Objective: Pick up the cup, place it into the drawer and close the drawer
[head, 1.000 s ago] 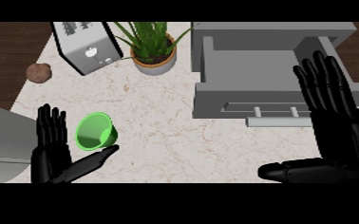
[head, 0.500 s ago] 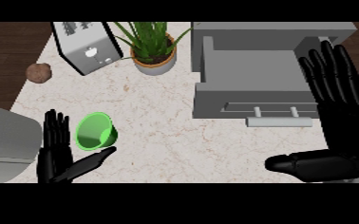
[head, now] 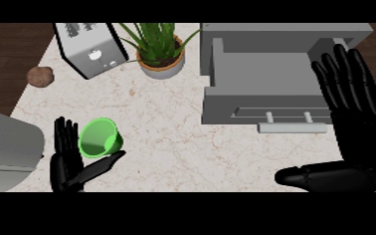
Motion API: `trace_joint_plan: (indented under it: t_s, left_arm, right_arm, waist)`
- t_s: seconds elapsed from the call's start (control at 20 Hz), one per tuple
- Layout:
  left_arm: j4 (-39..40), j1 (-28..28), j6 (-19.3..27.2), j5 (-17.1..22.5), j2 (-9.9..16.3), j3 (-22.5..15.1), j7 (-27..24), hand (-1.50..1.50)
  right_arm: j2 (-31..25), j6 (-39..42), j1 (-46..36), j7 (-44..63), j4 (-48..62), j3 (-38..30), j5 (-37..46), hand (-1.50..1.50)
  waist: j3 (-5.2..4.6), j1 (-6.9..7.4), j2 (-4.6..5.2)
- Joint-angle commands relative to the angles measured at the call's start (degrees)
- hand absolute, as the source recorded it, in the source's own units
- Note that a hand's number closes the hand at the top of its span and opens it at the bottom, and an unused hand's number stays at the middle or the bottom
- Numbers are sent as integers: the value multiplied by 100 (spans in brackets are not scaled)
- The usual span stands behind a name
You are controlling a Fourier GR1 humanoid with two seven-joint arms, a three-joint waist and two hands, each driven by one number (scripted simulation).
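Green cup (head: 99,138) sits on the worktop (head: 183,129) between the left hand (head: 73,162)'s straight fingers and spread thumb, ungrasped, framed for closing. Right hand (head: 345,87), open and empty, flanks the open drawer (head: 264,74).

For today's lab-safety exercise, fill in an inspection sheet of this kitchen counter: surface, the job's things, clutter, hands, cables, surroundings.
Surface: pale marbled counter.
Job's things: green cup upright at front left; grey drawer open at back right, with nothing seen inside it.
Clutter: potted plant, toaster and a small brown lump along the back left.
Hands: left hand open beside the cup; right hand open, fingers straight, by the drawer's right side.
Cables: nothing seen.
Surroundings: dark wooden floor at left; grey object at the left edge.
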Motion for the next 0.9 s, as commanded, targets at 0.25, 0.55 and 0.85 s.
trace_joint_plan:
  t_s: [0.25,0.55,0.85]
  left_arm:
    - [1501,-457,-371,208,137,349,-897,-150]
    - [2078,-823,-671,276,436,508,-1048,-150]
    - [2165,-968,-603,260,204,395,-1323,-150]
  right_arm:
    - [-5,-126,-200,518,-302,118,3,-150]
    - [-144,348,190,-164,118,-278,-323,-150]
    - [-215,143,-325,400,-68,-355,-447,-150]
  waist:
    - [-1,-2,2]
    - [0,-7,4]
    - [0,-4,2]
